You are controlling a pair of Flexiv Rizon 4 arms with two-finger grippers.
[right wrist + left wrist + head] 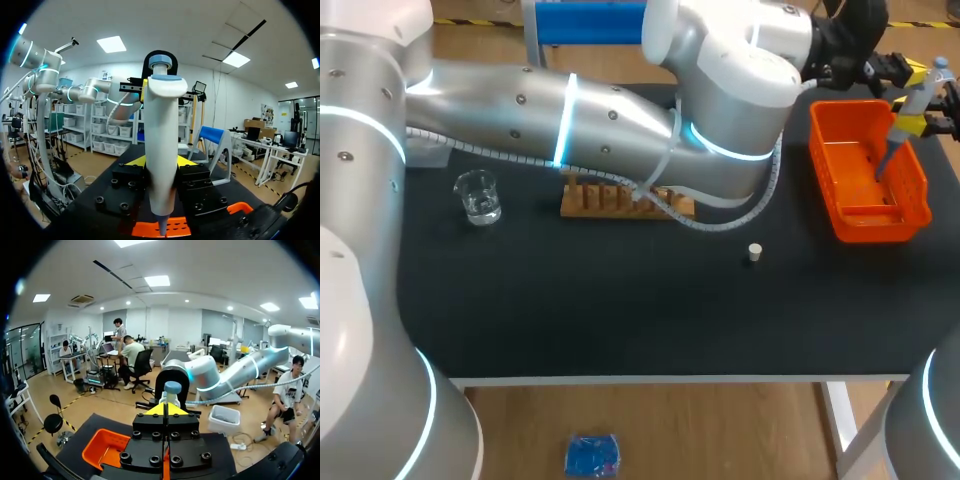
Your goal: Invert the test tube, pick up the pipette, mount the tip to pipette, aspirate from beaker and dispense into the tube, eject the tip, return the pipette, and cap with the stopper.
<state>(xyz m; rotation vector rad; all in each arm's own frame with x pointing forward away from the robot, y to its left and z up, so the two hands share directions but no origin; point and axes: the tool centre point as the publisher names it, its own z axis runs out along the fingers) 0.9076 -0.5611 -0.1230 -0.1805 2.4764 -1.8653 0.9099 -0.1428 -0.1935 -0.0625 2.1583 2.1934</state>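
Right pincer [160,161]: clamped on the pipette [161,130], with one finger block against each side of the lower barrel. The pipette stands upright between them, plunger end up, nozzle down.

Left pincer [172,410]: directly opposite, at the pipette's upper end. It is shut and does not grip the pipette. The left arm [620,110] crosses the head view from the left edge to reach this point.

Location: in the head view the pipette is in the upper right of the frame, above the orange basket [868,225]. Its nozzle points into the basket without visible contact. No tip can be confirmed on the nozzle.

Other items, head view:
- Beaker [478,197]: holds clear liquid, left of centre.
- Wooden rack [610,198]: to the right of the beaker, partly covered by the left arm.
- Stopper [754,252]: alone on the desk [620,310], right of centre, well apart from the rack.
- Test tube: cannot be made out.

Step in hand (judgement): ejecting the tip over the basket. The loose stopper indicates capping is not done.

Next move: return the pipette and release it. Then cap the tube with the stopper. The left arm overhangs the rack, so it should clear that area first.
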